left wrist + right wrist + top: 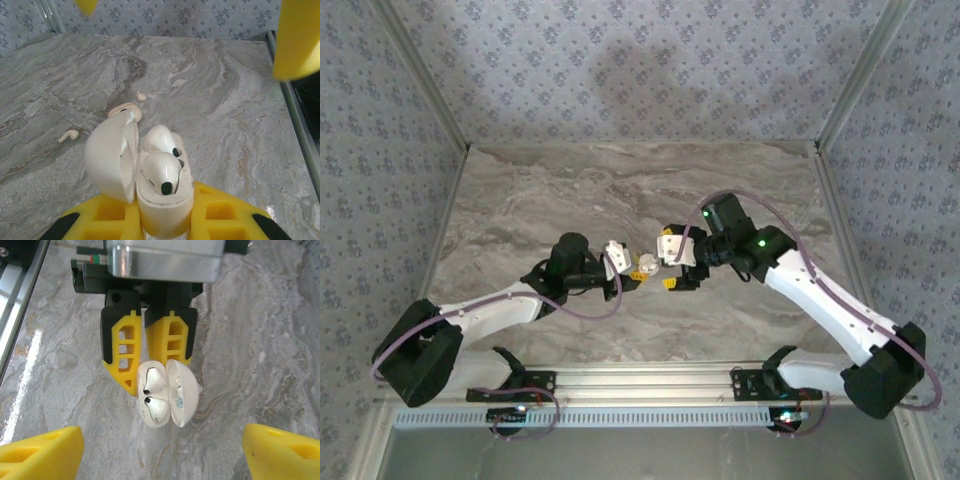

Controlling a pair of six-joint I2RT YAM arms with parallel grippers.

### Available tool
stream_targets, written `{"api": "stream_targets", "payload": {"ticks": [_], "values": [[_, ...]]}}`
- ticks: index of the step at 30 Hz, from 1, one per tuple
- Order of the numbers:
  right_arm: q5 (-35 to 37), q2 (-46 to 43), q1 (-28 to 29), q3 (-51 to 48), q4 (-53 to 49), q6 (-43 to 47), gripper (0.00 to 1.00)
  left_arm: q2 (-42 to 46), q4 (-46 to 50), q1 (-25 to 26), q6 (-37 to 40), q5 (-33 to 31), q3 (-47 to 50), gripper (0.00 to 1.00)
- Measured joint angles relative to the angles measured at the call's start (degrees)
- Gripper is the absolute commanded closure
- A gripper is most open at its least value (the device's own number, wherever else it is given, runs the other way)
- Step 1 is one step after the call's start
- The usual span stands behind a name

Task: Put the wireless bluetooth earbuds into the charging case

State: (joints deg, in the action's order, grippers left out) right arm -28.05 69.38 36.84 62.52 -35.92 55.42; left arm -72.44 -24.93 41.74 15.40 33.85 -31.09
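My left end effector [152,367] is clenched on the charging case [165,206]. Its yellow fingers [123,352] press the lower body from both sides and hold it clear of the surface [225,100]. The case stands open, with the domed lid [110,157] swung out to one side on its hinge. Two earbuds sit side by side in the wells, the nearer one [160,172] and the farther one [161,141], each showing a small dark spot.

My right end effector [162,450] faces the case head-on, released. Its yellow fingertips [42,452] are spread wide to either side, nothing is between them, and they are not touching the case. From the left wrist camera those same tips sit high at the upper edge, well above the lid.

Beyond the case, on the grey marbled surface, I can see a stemmed white bit [70,134] lying to the left and a smaller white bit [141,96] farther back. A pale rounded piece [126,108] is half hidden behind the lid, and I cannot tell what it is.

From the overhead camera, both arms reach inward from the near edge and their tips meet close together around the middle of the surface. The left arm [490,310] comes in low from the left. The right arm [820,290] bends in from the right. Patterned walls enclose the surface on three sides.
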Motion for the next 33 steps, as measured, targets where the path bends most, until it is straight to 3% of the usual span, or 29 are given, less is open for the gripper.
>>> {"api": "stream_targets", "payload": {"ticks": [19, 28, 33], "values": [[-5.6, 11.3, 1.0, 4.8, -2.2, 1.3, 0.20, 0.9, 0.3, 0.0, 0.2, 0.0, -0.1, 0.91], [-6.9, 10.2, 0.9, 5.7, -4.1, 1.7, 0.33, 0.9, 0.4, 0.0, 0.2, 0.0, -0.1, 0.91], [-8.0, 5.4, 1.0, 4.7, -6.4, 1.7, 0.38, 1.2, 0.3, 0.0, 0.2, -1.3, -0.1, 0.91]]}}
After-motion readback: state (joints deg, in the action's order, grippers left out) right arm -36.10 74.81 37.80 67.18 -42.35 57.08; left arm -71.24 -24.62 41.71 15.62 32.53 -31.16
